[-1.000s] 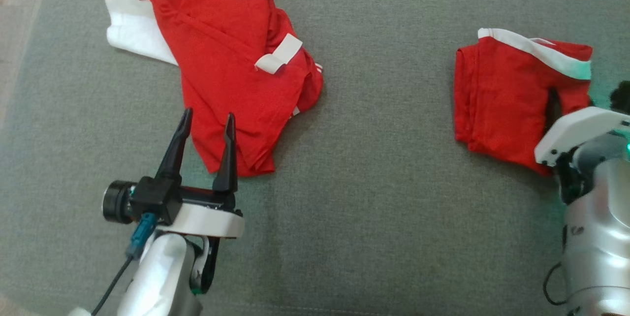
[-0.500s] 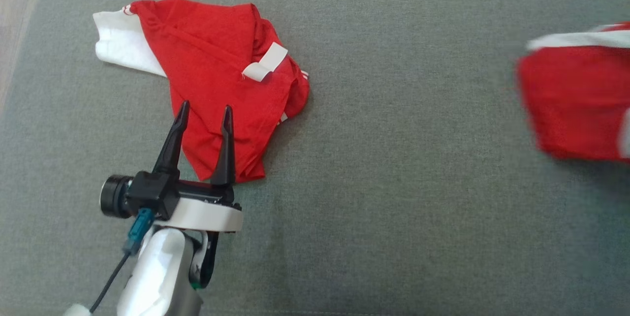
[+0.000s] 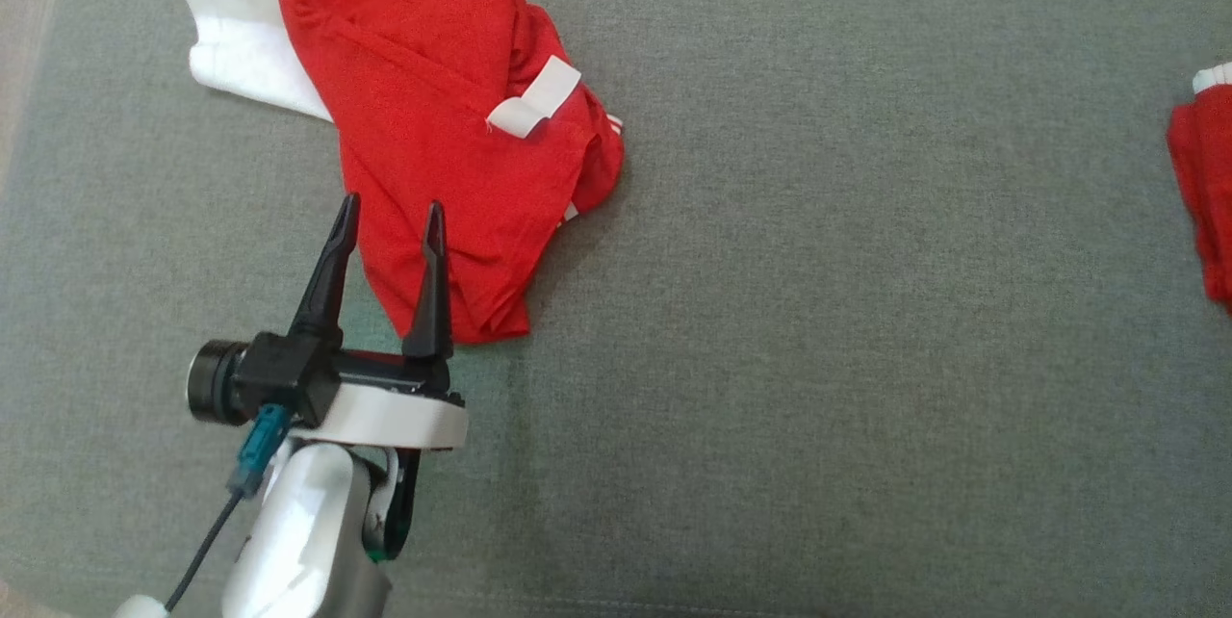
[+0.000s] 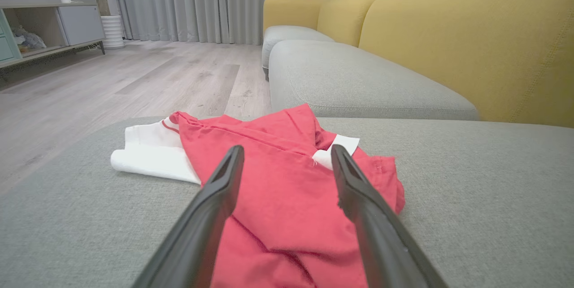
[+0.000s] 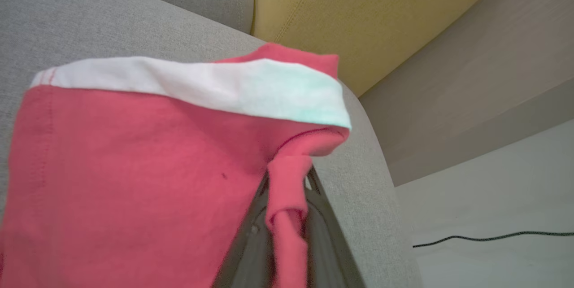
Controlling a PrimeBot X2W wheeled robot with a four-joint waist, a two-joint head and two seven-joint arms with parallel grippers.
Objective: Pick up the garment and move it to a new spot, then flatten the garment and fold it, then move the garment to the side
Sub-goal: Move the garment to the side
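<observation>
**Work surface.** A grey cushion [image 3: 818, 310] bears two red garments, well apart from one another.

**Right gripper.** In the right wrist view the right gripper [image 5: 289, 182] is clamped on a bunched ridge of red cloth. Its dark fingers [image 5: 251, 234] press against that ridge from both sides, with no gap showing. The cloth belongs to the folded red garment [image 5: 134, 180], which has a white band [image 5: 202, 86] along its far edge. The garment sits by the cushion's rounded corner, near a yellow backrest [image 5: 358, 10]. A black cable [image 5: 493, 236] lies on the pale floor beyond. In the head view only a strip of this garment shows at the right border [image 3: 1201, 175]. The garment is partly lifted off the cushion.

**Left gripper.** The left gripper [image 3: 392, 204] is open, its jaws wide apart and holding nothing. It points toward the crumpled red garment [image 3: 433, 117], and its tips overlap that garment's near edge in the head view. The left wrist view shows the same spread fingers [image 4: 210, 216] low over the red cloth [image 4: 278, 189].

**Crumpled red garment.** It lies in a loose heap at the cushion's left end. A white panel [image 3: 241, 60] juts out on its far left and a small white tab [image 3: 534, 98] is folded over near its right side. A wooden floor [image 4: 112, 81] and grey curtains [image 4: 215, 1] lie beyond.
</observation>
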